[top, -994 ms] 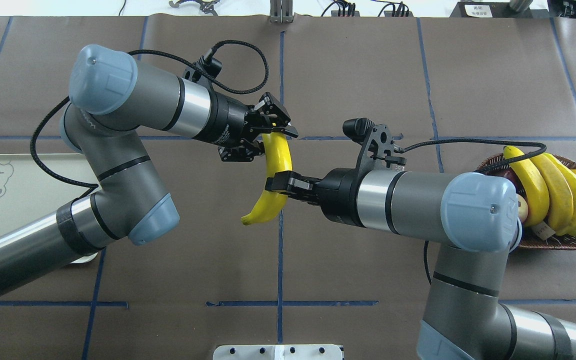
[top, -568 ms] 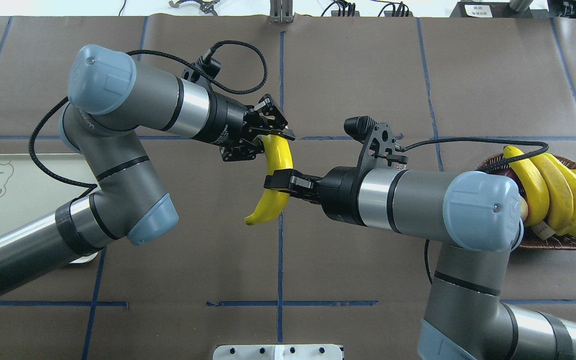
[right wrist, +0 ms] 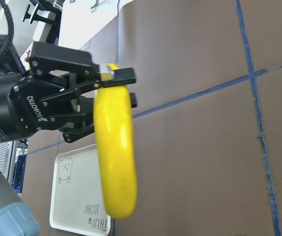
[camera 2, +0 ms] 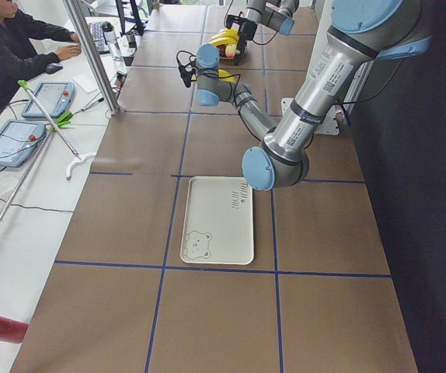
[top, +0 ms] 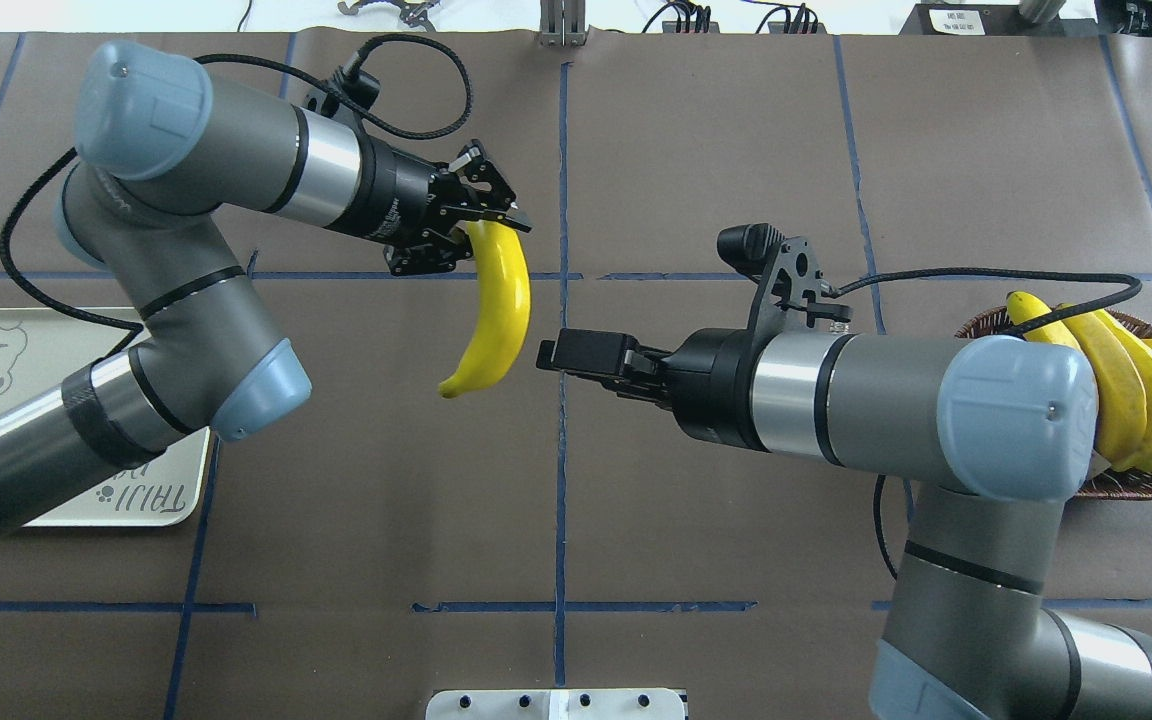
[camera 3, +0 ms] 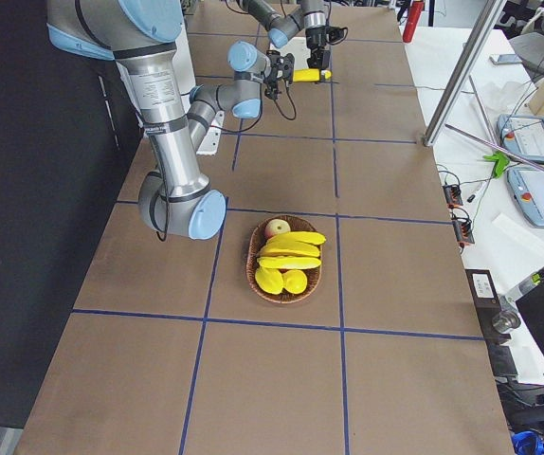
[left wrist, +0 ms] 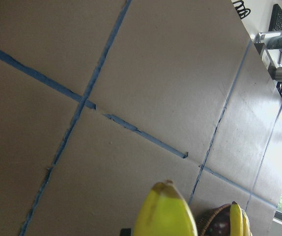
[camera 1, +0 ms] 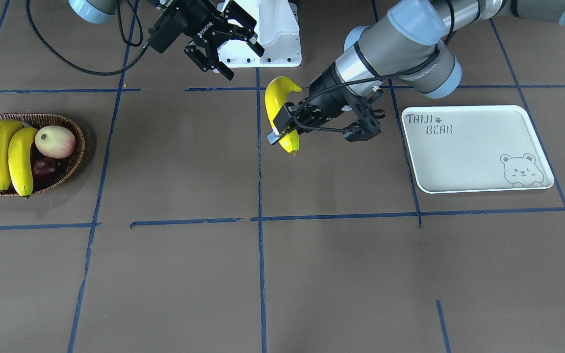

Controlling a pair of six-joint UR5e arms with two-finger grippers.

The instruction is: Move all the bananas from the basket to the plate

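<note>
Yellow, long and curved, the banana (top: 496, 310) hangs over the brown counter (top: 696, 520), its upper end clamped in the left claw (top: 496, 222). The right claw (camera 1: 244, 63) gapes empty. Best swing it over the off-white rectangular plate (camera 1: 478, 147) and lower before releasing.

table (camera 1: 174, 162): brown top, blue tape lines (camera 1: 259, 255) make big squares | basket (camera 1: 80, 142): sits on it at the robot's right end | plate (camera 1: 459, 162): lies flat at the robot's left end, far from basket | white base (camera 1: 275, 49): middle of robot's edge
</note>
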